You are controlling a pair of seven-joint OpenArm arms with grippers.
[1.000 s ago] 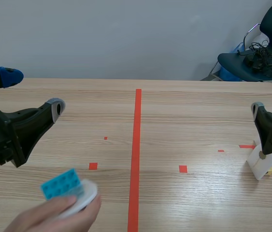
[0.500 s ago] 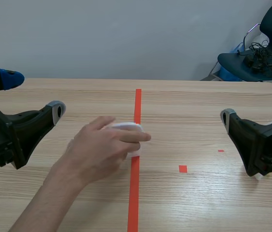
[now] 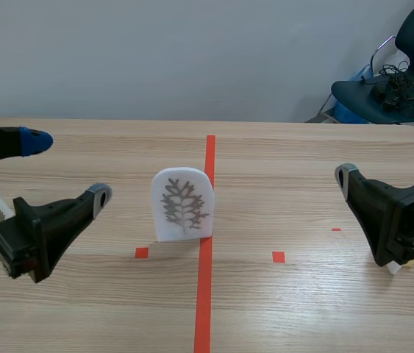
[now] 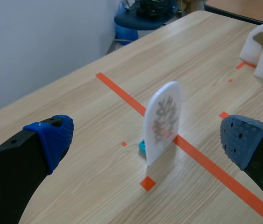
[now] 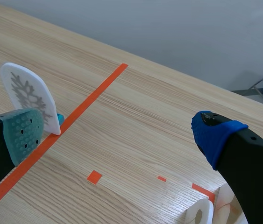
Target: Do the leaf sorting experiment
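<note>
- Leaf card [image 3: 182,206]: white arched plaque with a grey fern-like leaf print. It stands upright at the centre of the scene frame, just left of the orange-red centre line [image 3: 207,294].
- Blue base [image 4: 142,147]: a small blue block at the card's foot, partly hidden behind the plaque.
- Left gripper [image 3: 68,169]: lower left of the scene frame, fingers spread wide with nothing between them. The card stands ahead of it, well apart from both blue pads.
- Right gripper [image 3: 389,157]: right edge of the scene frame, fingers likewise spread and empty. In its wrist view the card stands just beyond the grey-green pad.
- White arched blocks [image 4: 248,49]: two, each with a dark leaf print. They sit on the table well beyond the card in the left wrist view.
- Chair [image 3: 354,92]: dark, carrying a tangle of cables, upper right of the scene frame, off the table.
</note>
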